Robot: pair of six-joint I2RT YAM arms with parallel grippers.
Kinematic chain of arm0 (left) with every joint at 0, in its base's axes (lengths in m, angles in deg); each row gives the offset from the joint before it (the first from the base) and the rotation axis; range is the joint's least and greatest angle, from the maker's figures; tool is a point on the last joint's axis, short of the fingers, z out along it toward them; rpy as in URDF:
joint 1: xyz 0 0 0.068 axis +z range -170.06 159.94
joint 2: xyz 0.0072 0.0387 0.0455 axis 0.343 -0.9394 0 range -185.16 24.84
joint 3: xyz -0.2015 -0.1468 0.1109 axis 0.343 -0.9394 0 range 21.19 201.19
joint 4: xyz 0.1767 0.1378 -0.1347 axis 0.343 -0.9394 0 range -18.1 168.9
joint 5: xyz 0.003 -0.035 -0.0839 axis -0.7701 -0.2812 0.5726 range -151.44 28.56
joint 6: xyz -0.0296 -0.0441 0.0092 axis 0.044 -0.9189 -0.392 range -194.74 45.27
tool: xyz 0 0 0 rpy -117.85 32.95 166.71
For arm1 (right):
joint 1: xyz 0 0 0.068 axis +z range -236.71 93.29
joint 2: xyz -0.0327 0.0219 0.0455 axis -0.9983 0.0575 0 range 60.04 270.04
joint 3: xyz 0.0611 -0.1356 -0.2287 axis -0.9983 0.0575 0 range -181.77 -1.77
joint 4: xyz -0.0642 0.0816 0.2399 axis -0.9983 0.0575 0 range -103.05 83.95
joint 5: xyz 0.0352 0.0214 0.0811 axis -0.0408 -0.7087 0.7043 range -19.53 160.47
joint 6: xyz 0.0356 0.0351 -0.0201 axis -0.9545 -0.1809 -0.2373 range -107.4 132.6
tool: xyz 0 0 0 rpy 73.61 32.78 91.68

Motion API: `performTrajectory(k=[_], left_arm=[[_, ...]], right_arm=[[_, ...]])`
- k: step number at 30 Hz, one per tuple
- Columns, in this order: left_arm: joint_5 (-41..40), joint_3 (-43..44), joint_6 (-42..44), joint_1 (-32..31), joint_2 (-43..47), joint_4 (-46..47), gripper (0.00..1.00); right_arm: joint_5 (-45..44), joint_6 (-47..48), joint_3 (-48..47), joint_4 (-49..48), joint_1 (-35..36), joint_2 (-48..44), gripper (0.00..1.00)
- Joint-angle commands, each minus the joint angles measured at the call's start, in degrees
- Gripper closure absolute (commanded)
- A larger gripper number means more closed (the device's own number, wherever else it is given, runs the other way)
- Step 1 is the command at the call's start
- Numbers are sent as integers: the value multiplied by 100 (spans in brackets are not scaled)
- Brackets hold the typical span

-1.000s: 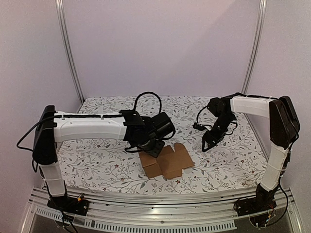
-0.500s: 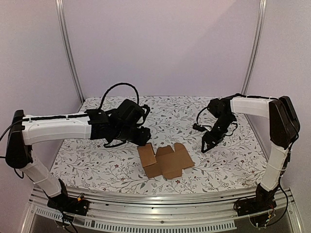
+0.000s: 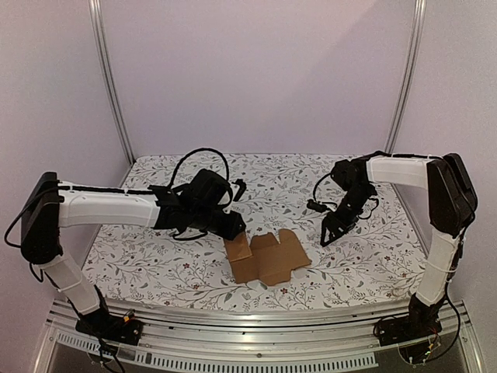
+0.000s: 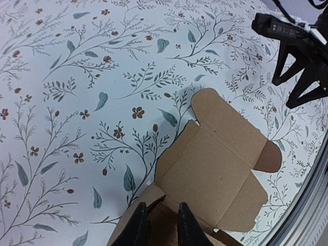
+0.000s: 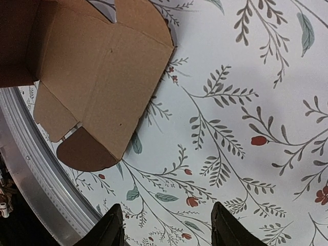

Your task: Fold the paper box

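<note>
Paper box (image 3: 270,256) lies open on the floral cloth (image 3: 155,260), a little toward 6 o'clock from the table's centre in the top view, and not yet formed. Its middle panels are flat and one rounded tab points toward 12 o'clock. The flap at its 9 o'clock side looks tilted up off the cloth. Left gripper (image 4: 162,206) is at that flap. From the wrist view the jaws stand with only a narrow gap, with brown card showing in it. I cannot tell whether they actually bite the card or merely straddle it. Right gripper (image 5: 166,206) hovers at about 2 o'clock of the box, apart from it, jaws spread wide over bare cloth and holding nothing. Handling judgement: the sheet is thin, light cardboard. It should be stiff across a panel, willing to bend only along the creases, and likely to skate on the cloth if pushed from one side. Hard pinching mid-panel would dent it. The best hold is on a flap's free edge, fingers square to the crease, lifting in an arc about that crease. The right arm would do well pressing the centre panel down, or taking the 3 o'clock flap, so that the sheet does not drag along.
</note>
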Motion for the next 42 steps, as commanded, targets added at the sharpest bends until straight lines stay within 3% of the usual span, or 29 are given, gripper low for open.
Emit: performTrajectory(k=[1,11,19,22,27,35,42], left_arm=[[200,106,36,107,-362,65,80],[100,306,90,-76,-689,-285,85],[-40,357,145,-245,-53,-741,83],[-44,351,262,-308,407,-620,77],[-430,320,270,-296,988,-236,56],[-616,1528,491,-121,-112,-1851,50],[-312,1640,421,-137,-748,-2077,50]], right_arm=[[91,66,69,-29,13,114,43],[107,101,71,-7,12,153,44],[169,114,48,8,11,158,44],[239,63,26,13,11,153,43],[487,-86,-32,44,23,287,40],[625,-359,-224,61,133,763,40],[809,-442,-361,67,302,973,39]])
